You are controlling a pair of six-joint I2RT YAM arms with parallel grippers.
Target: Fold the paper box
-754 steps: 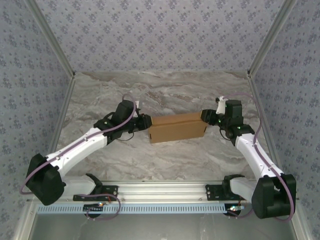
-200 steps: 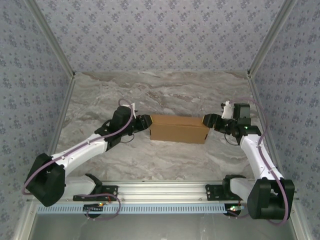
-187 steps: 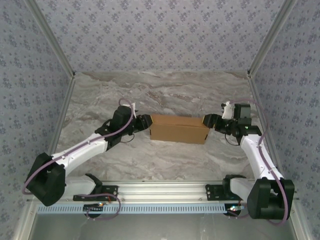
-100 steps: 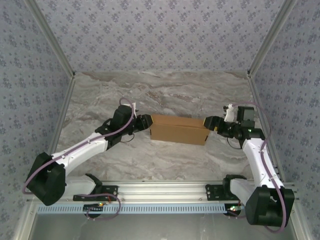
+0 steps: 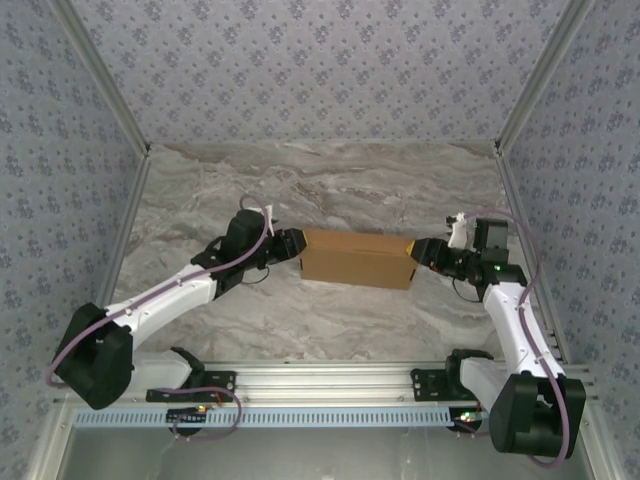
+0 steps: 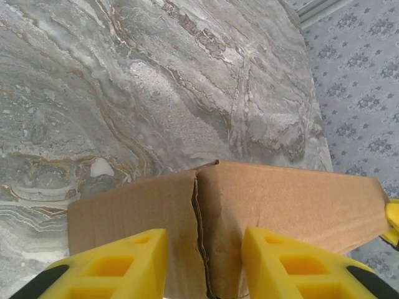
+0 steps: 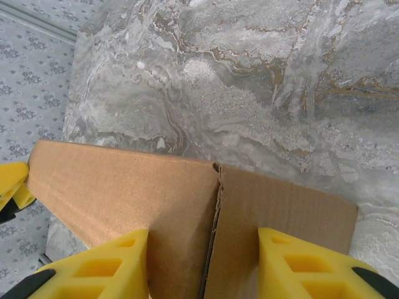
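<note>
Seen from above, a marble-patterned table (image 5: 330,180) sits between blue floral walls, with two white robot arms reaching in from the bottom edge. Left of centre, the left gripper (image 5: 293,245) points right, its tip at the left end of the paper box (image 5: 357,258). The box is a closed, plain brown cardboard block lying lengthwise across the middle of the frame, held above the table. Just right of it, the right gripper (image 5: 422,250) points left at the box's right end, so the box lies between the two grippers.

In the left wrist view, two yellow fingers (image 6: 112,265) rise from the bottom edge, partly open and clamping the end of the box. The box (image 6: 280,199) fills the gap above them, with a ragged seam where two flaps meet running down between the fingers. The fingertips rest against the cardboard.

The right wrist view mirrors this: yellow fingers (image 7: 312,265) are likewise parted, and the box (image 7: 124,187) with its flap seam sits between them.
</note>
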